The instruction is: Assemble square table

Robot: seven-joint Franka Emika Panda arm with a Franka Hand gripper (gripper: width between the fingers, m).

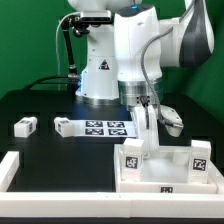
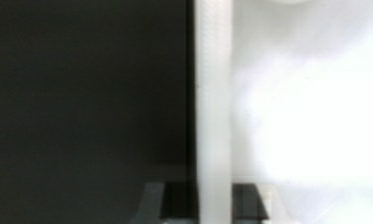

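At the exterior view's lower right, the panel [image 1: 165,175] lay flat on the black table [image 1: 40,105]. The gripper [image 1: 148,130] stood over its far edge, jaws closed almost fully on the thin rim [image 2: 209,100], with fingertips [image 2: 165,200] on either side.

Risk, as judged: so narrow a hold on one edge could slip, or let the panel pivot and skew if dragged. A lift could tip it and upset the two tagged white pieces [image 1: 130,158] standing on it, probably legs.

The panel was white plastic, square, with tags on its sides. Beyond it lay the marker board [image 1: 95,127] and two loose legs, and in front of it a border bar [image 1: 10,168].
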